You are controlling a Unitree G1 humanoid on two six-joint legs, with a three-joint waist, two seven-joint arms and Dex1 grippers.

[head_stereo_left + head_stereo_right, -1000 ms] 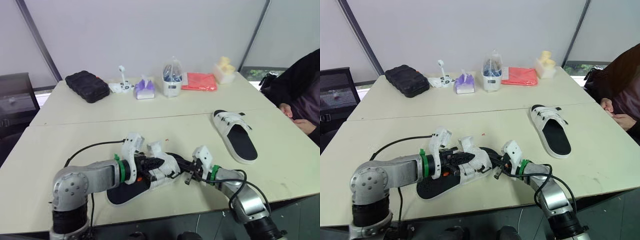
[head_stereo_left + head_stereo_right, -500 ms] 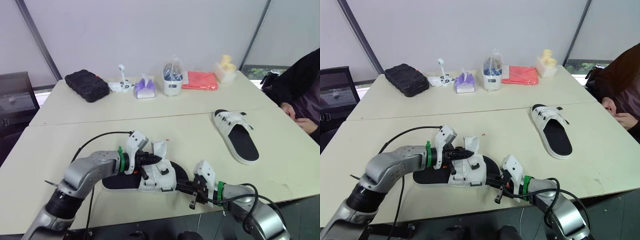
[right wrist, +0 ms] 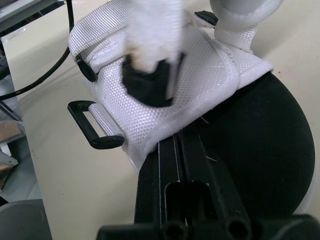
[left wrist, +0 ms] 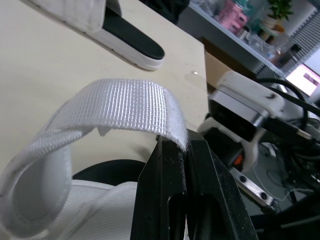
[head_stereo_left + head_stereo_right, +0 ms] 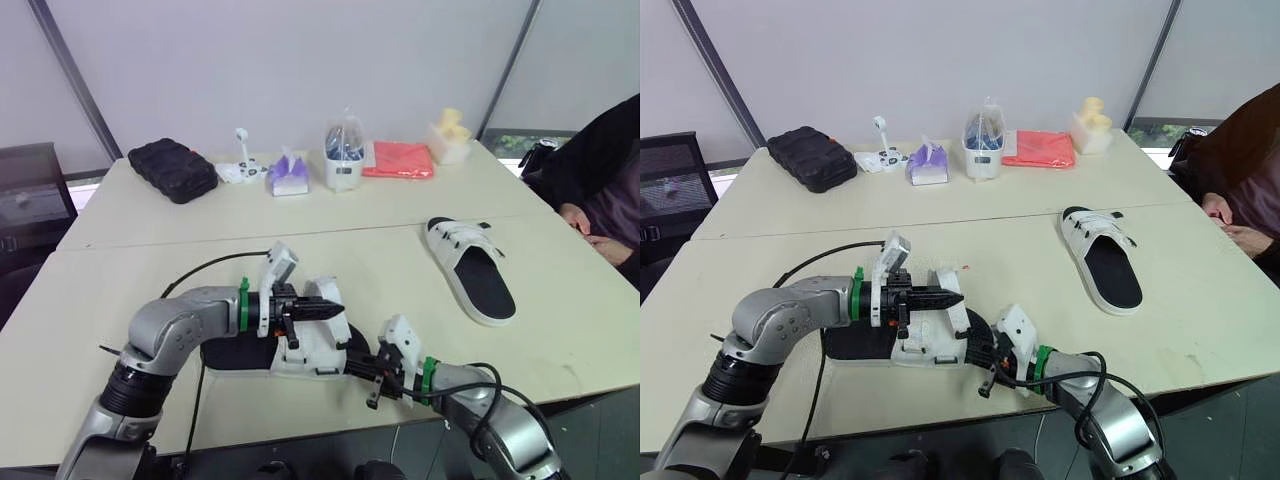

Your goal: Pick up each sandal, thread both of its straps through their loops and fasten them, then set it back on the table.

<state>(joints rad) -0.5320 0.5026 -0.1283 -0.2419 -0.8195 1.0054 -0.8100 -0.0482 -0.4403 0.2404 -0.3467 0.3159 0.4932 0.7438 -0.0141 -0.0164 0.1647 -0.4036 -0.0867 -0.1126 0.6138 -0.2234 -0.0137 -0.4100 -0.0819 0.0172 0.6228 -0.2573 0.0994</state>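
Observation:
The near sandal (image 5: 250, 352), black sole with white straps, lies flat near the table's front edge. My left gripper (image 5: 328, 310) is shut on the free end of one white strap (image 4: 125, 105) and holds it up above the sandal. My right gripper (image 5: 362, 366) is low at the sandal's right side, shut on the edge of its white upper (image 3: 175, 75). A black plastic loop (image 3: 92, 125) sticks out from that upper, with no strap through it. The second sandal (image 5: 470, 268) lies on the table to the right, both straps across it.
A person in a dark sleeve (image 5: 600, 170) sits at the right edge. Along the back stand a black case (image 5: 172, 170), a tissue pack (image 5: 285, 178), a clear container (image 5: 343, 160), a red cloth (image 5: 398, 160) and a yellow item (image 5: 450, 130). A black cable (image 5: 215, 275) loops by my left arm.
The sandal has turned on the table to lie straighter along the front edge. My left gripper has pulled the strap end up and rightward. My right gripper has moved with the sandal toward the table's front edge.

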